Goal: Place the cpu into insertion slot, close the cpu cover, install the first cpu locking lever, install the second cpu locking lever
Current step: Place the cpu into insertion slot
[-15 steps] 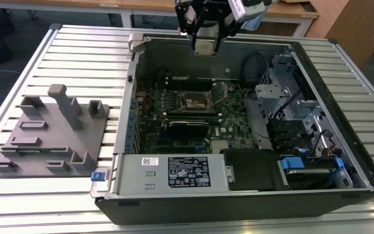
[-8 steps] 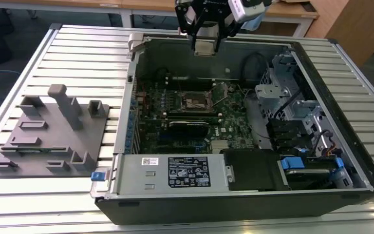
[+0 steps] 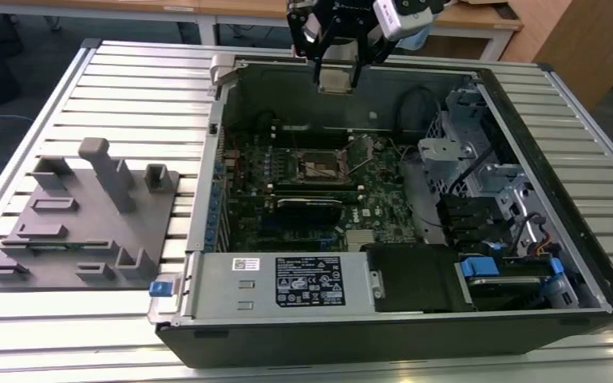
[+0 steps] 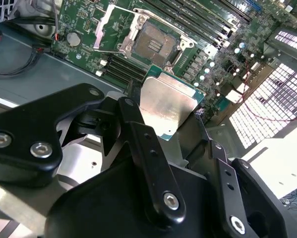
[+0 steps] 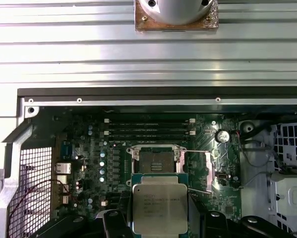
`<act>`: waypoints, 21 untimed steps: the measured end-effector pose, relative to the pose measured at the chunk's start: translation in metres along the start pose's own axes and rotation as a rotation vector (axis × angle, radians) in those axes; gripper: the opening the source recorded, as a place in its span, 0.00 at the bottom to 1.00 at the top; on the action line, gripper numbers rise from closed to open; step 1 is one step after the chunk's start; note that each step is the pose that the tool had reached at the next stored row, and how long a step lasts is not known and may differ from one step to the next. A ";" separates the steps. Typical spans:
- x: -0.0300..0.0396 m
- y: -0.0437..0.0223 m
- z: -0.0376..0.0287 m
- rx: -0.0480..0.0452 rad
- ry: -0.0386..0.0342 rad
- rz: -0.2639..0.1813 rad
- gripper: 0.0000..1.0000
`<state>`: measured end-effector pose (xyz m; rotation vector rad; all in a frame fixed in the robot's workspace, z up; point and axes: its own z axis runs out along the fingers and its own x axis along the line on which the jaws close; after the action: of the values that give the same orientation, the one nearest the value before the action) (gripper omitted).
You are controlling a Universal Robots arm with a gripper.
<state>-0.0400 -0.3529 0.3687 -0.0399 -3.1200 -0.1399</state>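
At the exterior view's left, a grey moulded fixture rests on the ribbed metal table, well apart from the open computer case. Above the case's far wall hangs the gripper, its black fingers clamped on the edges of the cpu, a flat square with a dull silvery lid and a green rim. The insertion slot lies below the claw and nearer the case's front, on the green motherboard. It is a dark square in a bright metal rim, uncovered. The cpu cover, a thin shiny frame, stands hinged open just beside it. Grey drive cages stand further right.
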 end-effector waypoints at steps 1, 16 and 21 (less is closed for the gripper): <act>0.0000 0.0000 0.0004 0.0000 0.0000 0.000 0.54; -0.0001 -0.0003 0.0040 -0.0001 0.0000 0.000 0.54; -0.0001 -0.0004 0.0045 0.0000 0.0000 0.000 0.54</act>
<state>-0.0400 -0.3529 0.3642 -0.0400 -3.1200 -0.1398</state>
